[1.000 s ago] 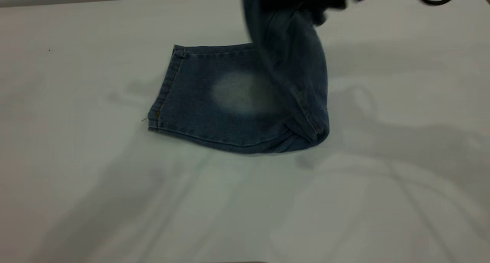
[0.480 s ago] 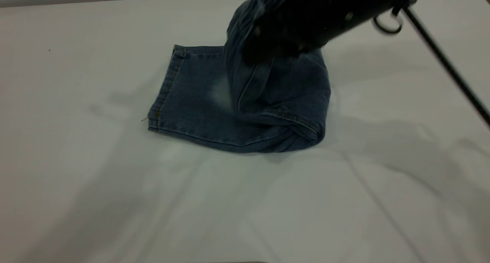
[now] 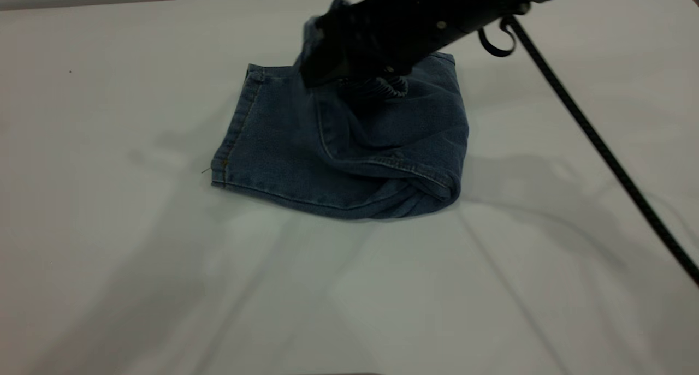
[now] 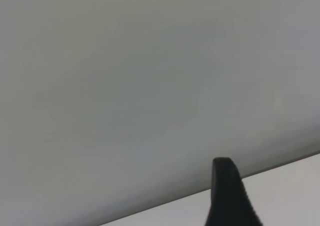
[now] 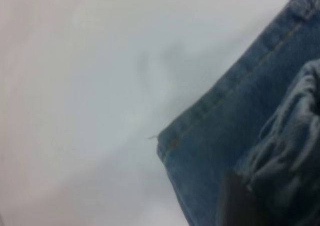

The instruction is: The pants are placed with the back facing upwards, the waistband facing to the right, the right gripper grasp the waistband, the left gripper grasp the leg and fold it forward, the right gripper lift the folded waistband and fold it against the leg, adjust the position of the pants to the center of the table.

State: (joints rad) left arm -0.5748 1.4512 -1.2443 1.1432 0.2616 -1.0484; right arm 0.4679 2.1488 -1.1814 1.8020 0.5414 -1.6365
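The pants (image 3: 284, 146), faded blue denim shorts, lie folded on the white table (image 3: 109, 244), with the stitched leg hem (image 3: 236, 129) at the left. My right gripper (image 3: 333, 72) is low over the far side of the leg, shut on the ruffled waistband (image 3: 385, 88). The upper half of the shorts is doubled over the leg, bulging at the fold (image 3: 437, 189) on the right. In the right wrist view the gathered waistband (image 5: 295, 121) lies over the leg, close to the hem (image 5: 220, 106). Only a black part of my left gripper (image 4: 227, 196) shows, away from the shorts.
A black cable (image 3: 600, 146) runs from the right arm diagonally down to the picture's right edge, above the table. Bare white tabletop surrounds the shorts on all sides. The left wrist view shows the table's edge (image 4: 280, 168) against a grey wall.
My right gripper has come down and to the left with the waistband. The raised upper half now lies over the leg and covers the pale patch.
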